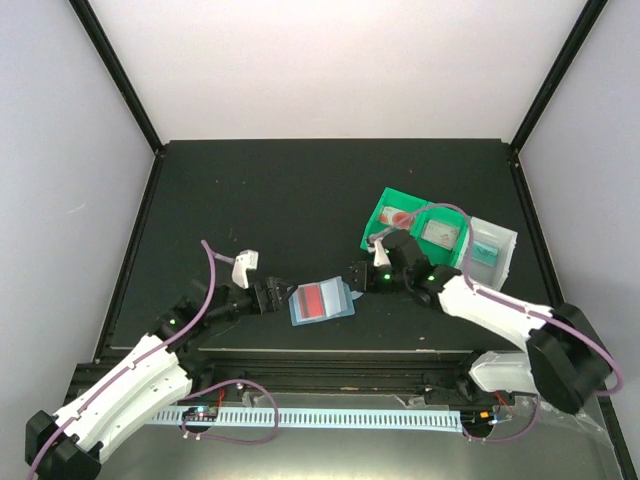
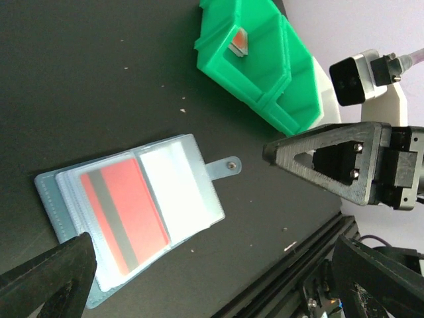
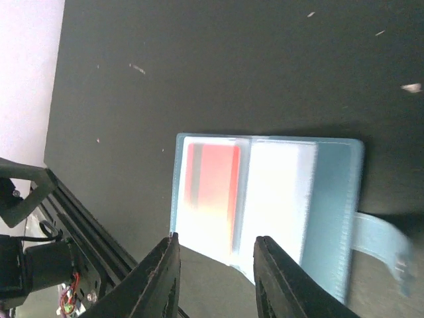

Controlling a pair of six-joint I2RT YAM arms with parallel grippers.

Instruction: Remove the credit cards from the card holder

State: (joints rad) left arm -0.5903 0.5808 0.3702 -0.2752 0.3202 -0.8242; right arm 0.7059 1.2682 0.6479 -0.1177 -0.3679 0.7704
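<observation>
Our right pincer point(image 3: 216, 240) hangs with its fingers partway apart and nothing between them, just beside the snap tab point(image 2: 224, 167) end of the card holder point(image 1: 322, 302). Our left pincer point(image 1: 272, 297) is spread as wide as it goes, also empty, and sits just beside the holder's opposite end.

The holder lies open and flat on the worktop point(image 1: 300, 200), near the middle of its near edge. Its long axis runs roughly along that edge, from one pincer towards the other. A red card point(image 3: 212, 179) sits in the pocket panel away from the tab, on the left pincer's side. Its own long axis lies crosswise to the holder's. Between that card and the tab is a whitish panel; we cannot tell what it holds.

We judge the left arm the nearer to the red card, while the right would have to reach across the whitish panel. We cannot make out which way the pocket opens.

Farther right, towards the worktop's right edge, stands a green bin point(image 1: 378, 215).
</observation>
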